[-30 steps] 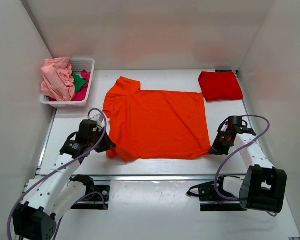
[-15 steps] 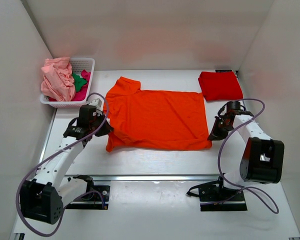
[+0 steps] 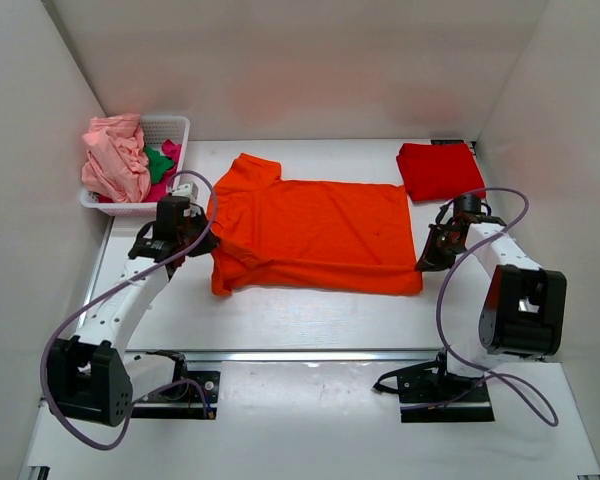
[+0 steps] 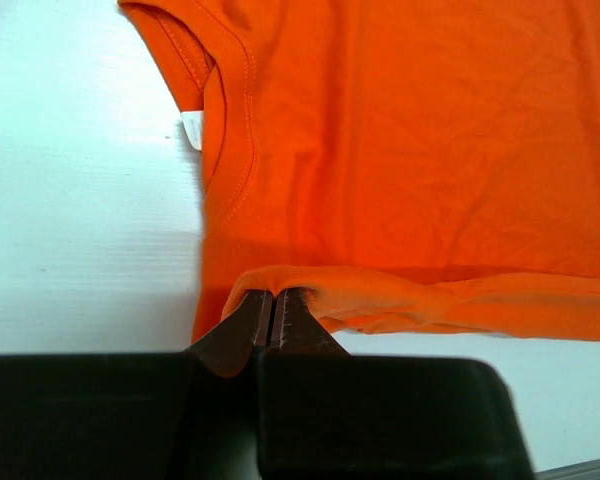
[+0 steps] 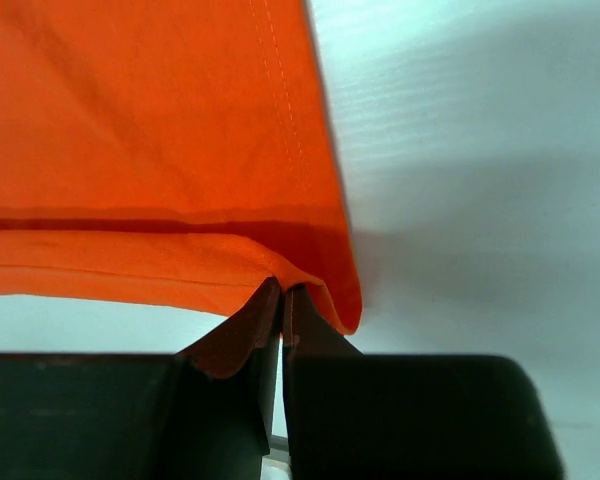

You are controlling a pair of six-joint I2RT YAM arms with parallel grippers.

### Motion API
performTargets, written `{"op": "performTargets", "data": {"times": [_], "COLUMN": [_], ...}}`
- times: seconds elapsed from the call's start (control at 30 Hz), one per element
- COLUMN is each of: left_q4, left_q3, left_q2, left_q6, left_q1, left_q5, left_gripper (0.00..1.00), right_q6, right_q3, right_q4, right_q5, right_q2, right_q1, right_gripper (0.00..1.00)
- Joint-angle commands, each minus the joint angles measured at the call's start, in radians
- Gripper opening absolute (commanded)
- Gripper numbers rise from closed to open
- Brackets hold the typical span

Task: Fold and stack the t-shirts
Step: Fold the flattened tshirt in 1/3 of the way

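Orange t-shirt (image 3: 315, 230) near side is pinched in left claw (image 4: 272, 318) and right claw (image 5: 281, 305); corners should be carried far evenly.

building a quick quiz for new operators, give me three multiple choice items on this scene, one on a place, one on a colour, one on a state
1. Where does the folded red t-shirt lie?
A) at the far right of the table
B) between the arm bases
C) inside a drawer

2. What colour is the spread t-shirt?
A) green
B) orange
C) blue

3. How is the left end effector?
A) wide open above the cloth
B) holding a hanger
C) shut on the spread t-shirt's edge

Answers:
1 A: the top view shows it at the far right, by the spread t-shirt's far corner.
2 B: all three views show bright orange.
3 C: its wrist view shows the fingers pressed together on a lifted fold of cloth. The right end effector pinches the opposite corner likewise.
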Motion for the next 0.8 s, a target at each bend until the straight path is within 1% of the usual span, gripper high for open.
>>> {"op": "performTargets", "data": {"times": [0.0, 0.3, 0.67, 0.77], "left_q4": [0.04, 0.068, 0.1, 0.104], "left_q3": [0.035, 0.044, 0.045, 0.054], "left_q2": [0.009, 0.078, 0.127, 0.137], "left_q6": [0.02, 0.038, 0.058, 0.067], "left_q1": [0.001, 0.001, 0.013, 0.01], "left_q5": [-0.024, -0.043, -0.057, -0.087], "left_gripper": [0.0, 0.0, 0.0, 0.0], "right_q6": [-0.018, -0.023, -0.024, -0.023], "right_q3": [0.044, 0.068, 0.079, 0.085], "right_q4": [0.03, 0.078, 0.124, 0.133], "right_q5": [-0.006, -0.004, -0.007, -0.006], "right_q2": [0.021, 0.092, 0.099, 0.113], "right_q1": [-0.009, 0.002, 0.016, 0.01], "right_gripper": [0.0, 0.0, 0.0, 0.0]}}
